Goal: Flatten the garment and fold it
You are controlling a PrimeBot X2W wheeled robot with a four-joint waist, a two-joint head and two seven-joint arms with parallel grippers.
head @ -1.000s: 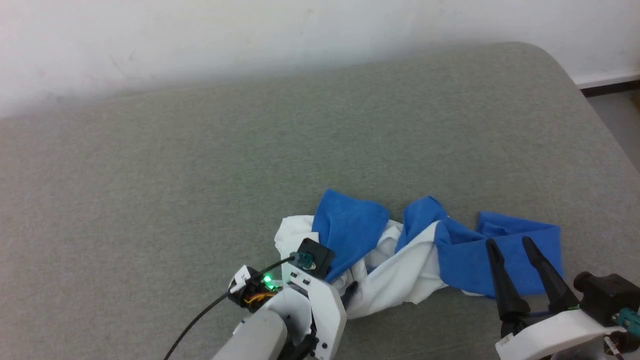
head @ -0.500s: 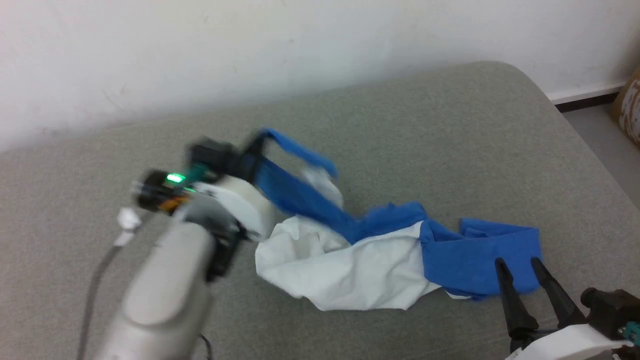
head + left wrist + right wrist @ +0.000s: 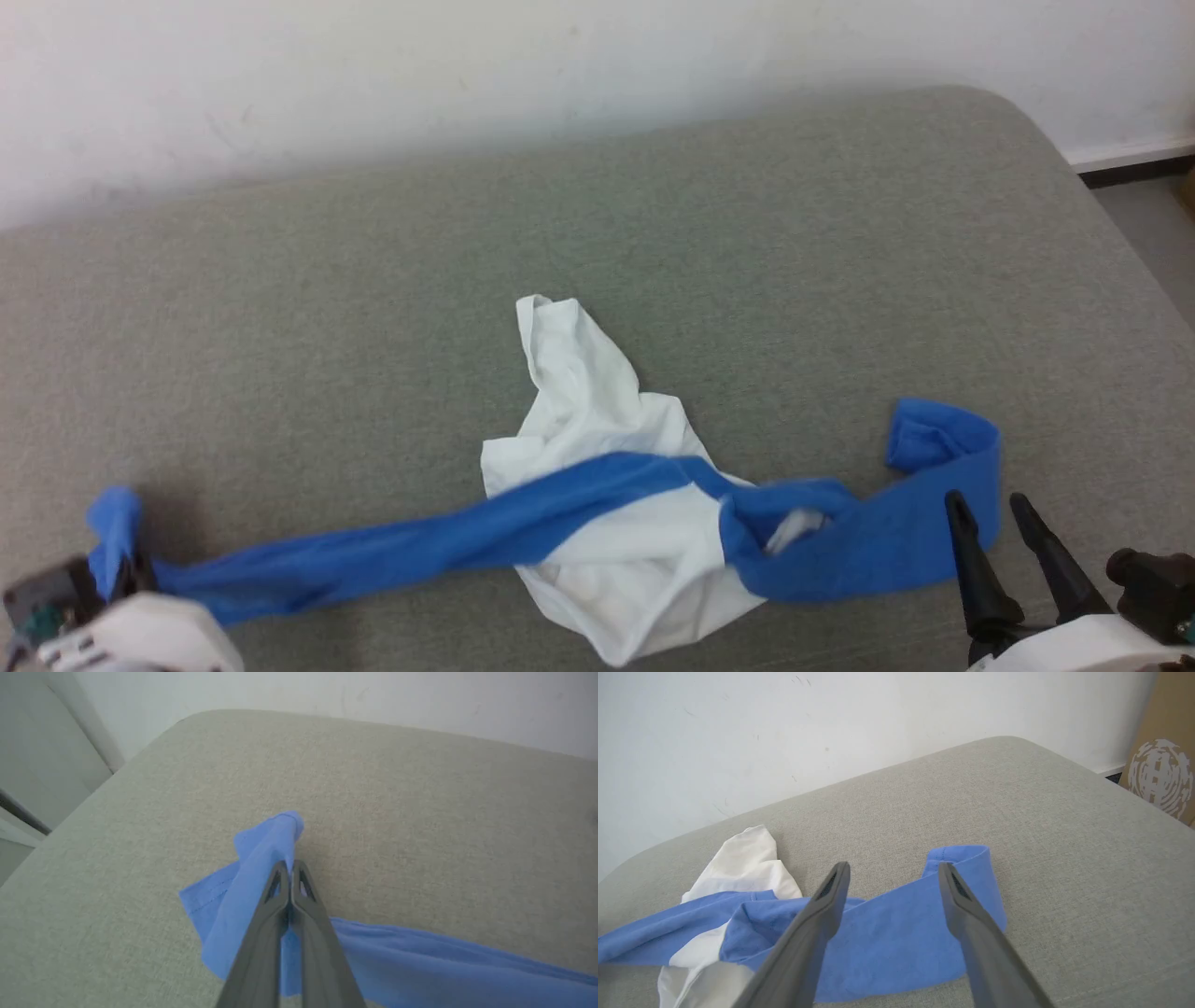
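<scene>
The garment (image 3: 597, 411) lies crumpled on the grey cushioned surface (image 3: 373, 280), its white body bunched in the middle. One blue sleeve (image 3: 373, 551) is pulled out straight toward the lower left, where my left gripper (image 3: 117, 569) holds its end. In the left wrist view the left gripper (image 3: 290, 868) is shut on the blue sleeve cuff (image 3: 271, 840), just above the surface. The other blue sleeve (image 3: 887, 541) lies curled at the right. My right gripper (image 3: 985, 504) hovers open just in front of it, and its fingers (image 3: 831, 891) straddle that sleeve (image 3: 901, 933) without touching it.
A white wall (image 3: 467, 75) runs behind the surface. The surface's rounded right corner drops to the floor (image 3: 1148, 215). A brown cardboard box (image 3: 1157, 774) stands beyond that corner. In the left wrist view the surface's left edge (image 3: 93, 793) lies close by.
My left gripper shut on the blue sleeve, lifted it, then drew it out far to the left, stretching the garment across the surface. The right gripper has stayed open at the right sleeve.
</scene>
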